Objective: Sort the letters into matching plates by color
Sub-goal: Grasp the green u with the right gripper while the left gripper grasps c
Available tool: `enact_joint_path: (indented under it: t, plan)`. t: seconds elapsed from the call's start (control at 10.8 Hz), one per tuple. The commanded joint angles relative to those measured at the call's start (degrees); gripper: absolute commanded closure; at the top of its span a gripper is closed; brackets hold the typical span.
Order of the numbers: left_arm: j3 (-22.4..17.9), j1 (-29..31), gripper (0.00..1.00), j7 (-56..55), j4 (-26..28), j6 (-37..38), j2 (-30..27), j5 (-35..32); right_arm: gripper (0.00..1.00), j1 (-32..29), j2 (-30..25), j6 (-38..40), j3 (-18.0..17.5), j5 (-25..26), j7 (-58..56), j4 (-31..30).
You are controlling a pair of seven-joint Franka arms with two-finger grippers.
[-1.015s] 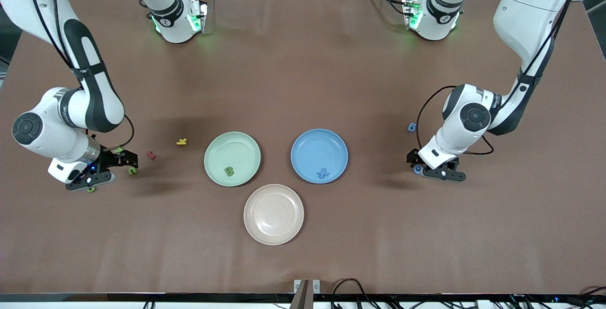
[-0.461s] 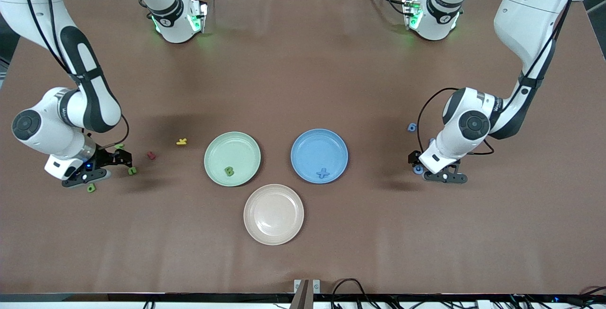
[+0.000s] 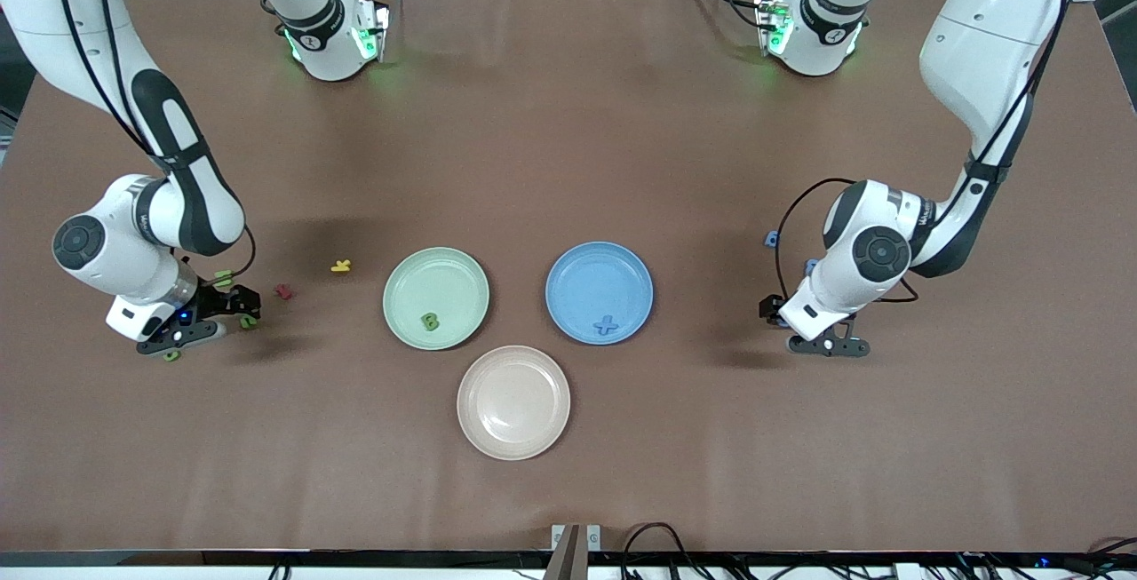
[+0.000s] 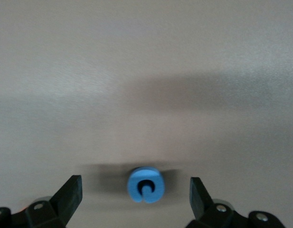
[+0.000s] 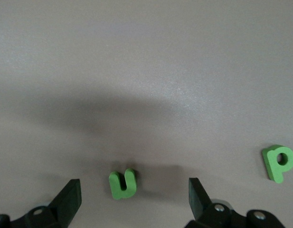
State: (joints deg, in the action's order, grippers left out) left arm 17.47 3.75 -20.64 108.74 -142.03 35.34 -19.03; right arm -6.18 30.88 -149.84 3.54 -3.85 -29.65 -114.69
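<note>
My left gripper (image 4: 135, 197) is open just above the table with a round blue letter (image 4: 145, 185) lying between its fingers. In the front view the left gripper (image 3: 799, 331) hides that letter. Two more blue letters (image 3: 771, 238) lie close by, farther from the front camera. The right gripper (image 5: 133, 197) is open low over a green U (image 5: 122, 183), with a green P (image 5: 278, 163) off to one side. The front view shows green letters (image 3: 222, 277) scattered around the right gripper (image 3: 209, 322). The green plate (image 3: 409, 278) holds a green B (image 3: 431, 321). The blue plate (image 3: 577, 274) holds a blue X (image 3: 606, 325).
A beige-pink plate (image 3: 513, 401) sits nearer the front camera than the two colored plates. A red letter (image 3: 283, 291) and a yellow letter (image 3: 340, 266) lie between the right gripper and the green plate.
The right gripper shifted slightly toward the plates, low over the green letters. The left gripper slid a little nearer the front camera and now covers the blue letter. Both stayed open.
</note>
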Motion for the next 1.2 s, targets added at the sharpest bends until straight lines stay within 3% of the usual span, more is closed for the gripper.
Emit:
enact_joint_path:
  t: [0.0, 0.28, 0.92, 1.01, 1.11]
  plan:
    - [0.02, -1.03, 0.00, -4.40, -1.17, 1.14, 1.83, -0.57, 0.02, -0.50, 1.37, -3.08, -0.55, 0.68, -0.59, -0.62]
    - [0.02, -0.94, 0.00, -6.78, -0.81, 1.49, 1.83, -0.57, 0.21, -0.42, 1.73, -3.44, -0.55, 1.12, -0.59, -0.71]
    - [0.02, -0.85, 0.00, -9.34, -0.64, 2.90, 1.75, -0.92, 0.42, -0.33, 1.73, -3.44, -0.55, 1.74, -0.59, -1.15]
    - [0.02, -0.85, 0.85, -9.16, -0.64, 2.90, 1.75, -1.10, 0.48, -0.24, 1.64, -3.44, -0.55, 1.74, -0.59, -1.23]
    - [0.02, -0.85, 1.00, -9.16, -0.72, 2.90, 1.75, -1.10, 0.55, -0.15, 1.55, -3.44, -0.55, 1.74, -0.59, -1.50]
